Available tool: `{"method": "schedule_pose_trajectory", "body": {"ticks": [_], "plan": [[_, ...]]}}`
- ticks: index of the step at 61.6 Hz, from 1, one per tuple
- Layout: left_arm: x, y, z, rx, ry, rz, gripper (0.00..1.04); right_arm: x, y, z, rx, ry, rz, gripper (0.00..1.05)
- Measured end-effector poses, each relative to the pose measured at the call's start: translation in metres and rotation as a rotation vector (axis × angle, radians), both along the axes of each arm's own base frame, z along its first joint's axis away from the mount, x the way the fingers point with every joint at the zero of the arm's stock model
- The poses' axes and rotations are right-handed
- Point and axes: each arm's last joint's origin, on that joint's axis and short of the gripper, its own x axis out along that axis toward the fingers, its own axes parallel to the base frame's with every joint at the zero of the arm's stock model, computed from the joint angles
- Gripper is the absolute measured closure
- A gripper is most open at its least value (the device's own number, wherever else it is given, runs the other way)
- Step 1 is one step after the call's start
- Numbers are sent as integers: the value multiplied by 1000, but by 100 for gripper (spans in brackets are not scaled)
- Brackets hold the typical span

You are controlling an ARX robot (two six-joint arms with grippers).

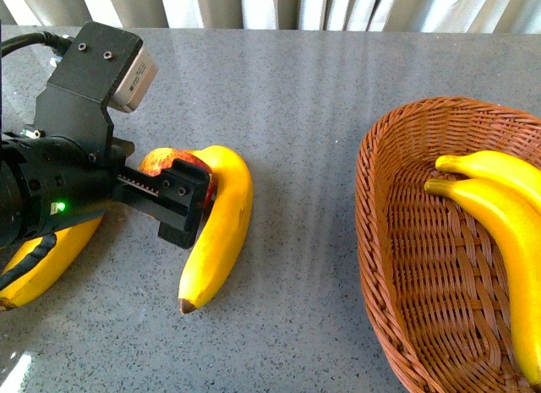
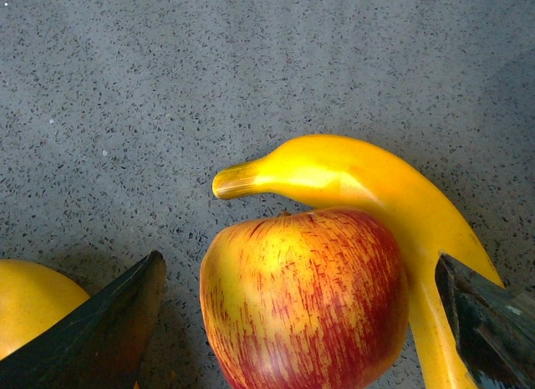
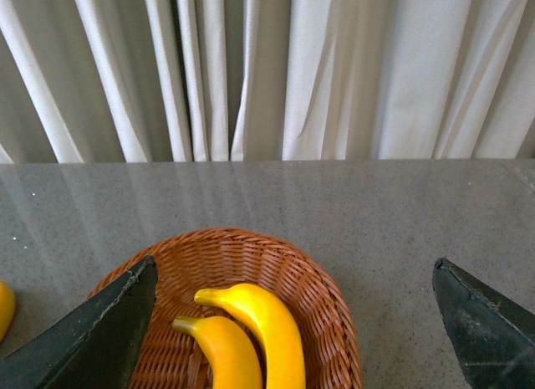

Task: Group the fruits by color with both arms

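Landmark for all entries: the apple [image 1: 163, 162], red streaked with yellow, resting on the grey speckled table [image 1: 321, 114].

1. My left gripper [image 1: 180, 199]: low over the table, jaws open and set either side of the apple. Neither finger presses on it. In my left wrist view, bare table shows between the apple and one fingertip [image 2: 117, 314].

2. Curved banana [image 1: 221, 224]: lies against the apple on its right as the front view shows it. Its stem end arches round the apple's far side and its brown tip points back toward me. My other left finger stands over this banana's body.

3. Second banana [image 1: 42, 262]: on the apple's left, largely hidden beneath my left arm.

4. Wicker basket [image 1: 385, 266]: brown, well apart from the apple, off to its right.

5. Upper basket banana [image 1: 499, 166] and lower basket banana [image 1: 499, 232]: side by side inside the basket, stem ends turned toward the apple's side.

6. My right gripper [image 3: 294, 263]: jaws spread wide with nothing between them, above the basket's near end, well apart from the apple.

7. Curtain [image 3: 334, 71]: pale, pleated, beyond the apple past the table's far edge.
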Motion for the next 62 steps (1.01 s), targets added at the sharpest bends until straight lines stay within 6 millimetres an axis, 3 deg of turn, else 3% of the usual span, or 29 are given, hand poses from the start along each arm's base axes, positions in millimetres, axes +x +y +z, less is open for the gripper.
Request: {"method": "schedule_pose_trajectory", "body": {"ticks": [44, 51, 62], "plan": [[5, -9, -16, 33, 43, 56, 9, 0, 0, 0, 0, 0, 0, 9], [4, -9, -18, 29, 51, 65, 27, 0, 0, 0, 0, 0, 0, 9], [5, -9, -17, 8, 52, 77, 34, 0, 0, 0, 0, 0, 0, 9]]}}
